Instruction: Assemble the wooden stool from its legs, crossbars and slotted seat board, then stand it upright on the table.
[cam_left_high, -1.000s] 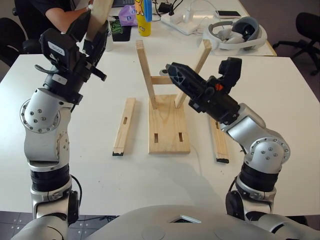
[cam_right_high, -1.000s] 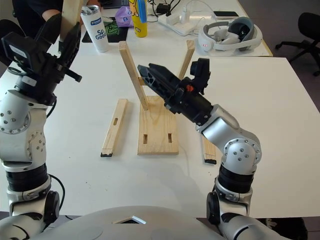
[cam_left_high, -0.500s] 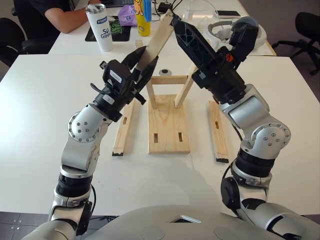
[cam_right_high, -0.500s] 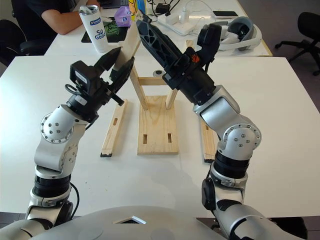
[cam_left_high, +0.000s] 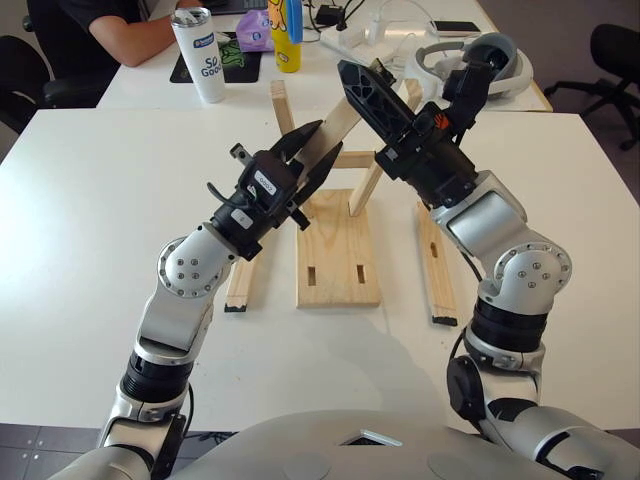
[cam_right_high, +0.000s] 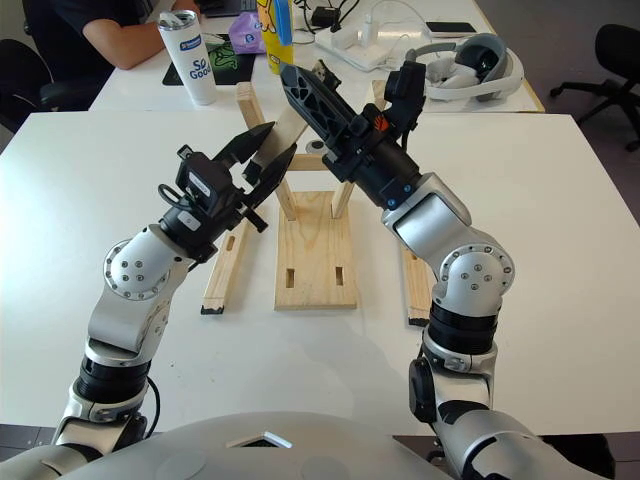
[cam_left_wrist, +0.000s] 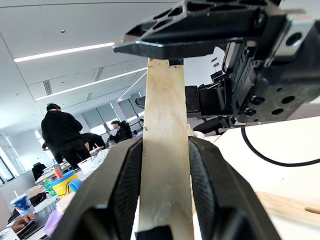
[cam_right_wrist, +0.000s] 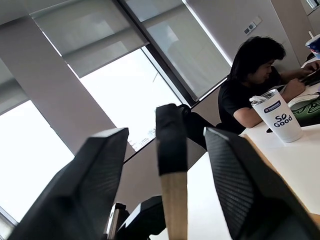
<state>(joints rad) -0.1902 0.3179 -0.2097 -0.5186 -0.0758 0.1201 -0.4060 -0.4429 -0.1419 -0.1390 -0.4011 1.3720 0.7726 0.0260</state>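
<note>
Table (cam_left_high: 80, 250): white, carrying all the stool parts but the held leg.
Seat board (cam_left_high: 337, 262): flat at the centre, two near slots unfilled.
Standing frame (cam_left_high: 350, 160): two legs joined by a crossbar, planted in the board's far end and leaning slightly.
Loose legs: one (cam_left_high: 237, 290) just left of the board, one (cam_left_high: 437, 270) just right, both flat.
Held leg (cam_left_high: 340, 122): raised at a slant above the frame.
Left gripper (cam_left_high: 326, 140): my jaws pinch the held leg on its flat faces.
Right gripper (cam_left_high: 357, 70): my jaws are spread wide around its upper end, not gripping.
Doing it well: I judge the right should close squarely before the left lets go, keeping clear of the frame so it isn't toppled.
</note>
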